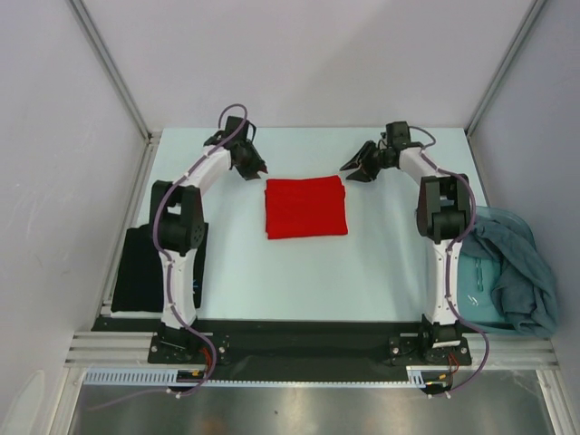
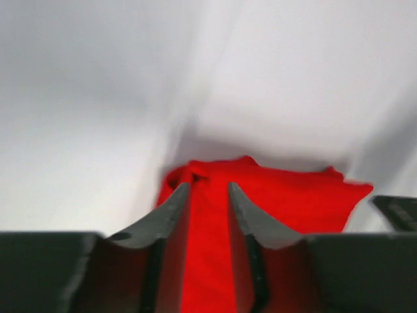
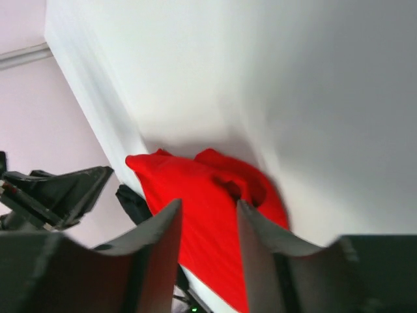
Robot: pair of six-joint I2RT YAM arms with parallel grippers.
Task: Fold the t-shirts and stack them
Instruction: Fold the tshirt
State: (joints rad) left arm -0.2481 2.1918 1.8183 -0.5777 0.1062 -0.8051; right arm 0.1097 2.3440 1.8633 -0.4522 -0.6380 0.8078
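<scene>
White-walled enclosure, pale surface [image 1: 381, 263].
- Red t-shirt [image 1: 305, 207]: folded square, mid-surface.
- Left tool [image 1: 260, 172], right tool [image 1: 353, 172]: jaws spread, empty, poised just off its far corners.
- Step, as judged: red fold complete; next calls for carrying it to a stack.
- Black t-shirt [image 1: 136, 267]: flat, left edge.
- Teal tub [image 1: 473, 288], right: holds a crumpled teal-grey t-shirt [image 1: 524, 267], spilling over the rim.
</scene>
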